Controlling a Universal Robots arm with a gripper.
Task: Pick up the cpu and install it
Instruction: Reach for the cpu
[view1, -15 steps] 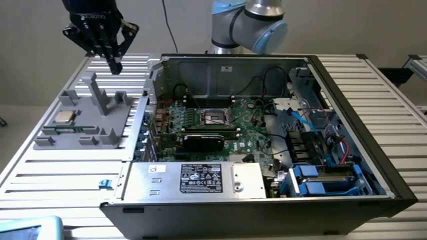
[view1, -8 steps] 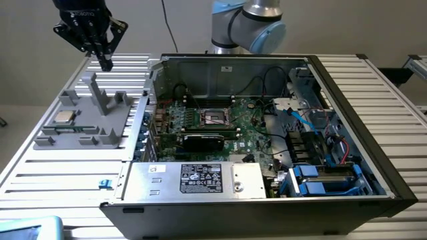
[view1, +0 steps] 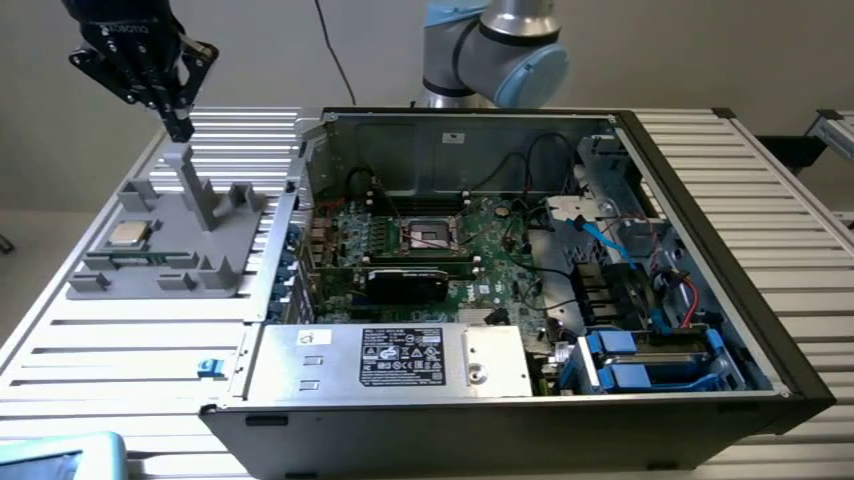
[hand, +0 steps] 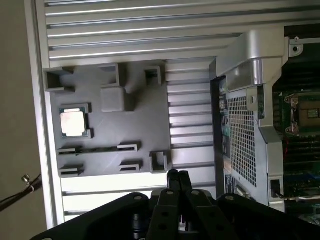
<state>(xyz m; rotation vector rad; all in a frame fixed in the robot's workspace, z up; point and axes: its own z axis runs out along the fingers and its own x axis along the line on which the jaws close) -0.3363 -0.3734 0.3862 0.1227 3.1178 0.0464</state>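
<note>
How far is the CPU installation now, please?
Nothing looks done yet. The cpu lies on the grey fixture, untouched. The gripper hovers above the fixture, shut and holding nothing. Left: the pickup and the seating in the motherboard socket, which looks empty.

Exterior view: even, diffuse light, moderately bright, shadows soft. Pale slatted bench (view1: 120, 340) brightest area, ridges catching thin highlights. Computer case (view1: 534, 440) interior darker, deep corners murky. Posts of grey fixture (view1: 160, 215) throw short, faint shadows.

Wrist view: harsher contrast. Bench strip just beside fixture washed out to white. Bent metal corner of case glaring. Cpu (hand: 73, 122) top gives pale sheen. Gripper (hand: 178, 176) body near-black, underexposed, surface detail lost in shadow.
</note>
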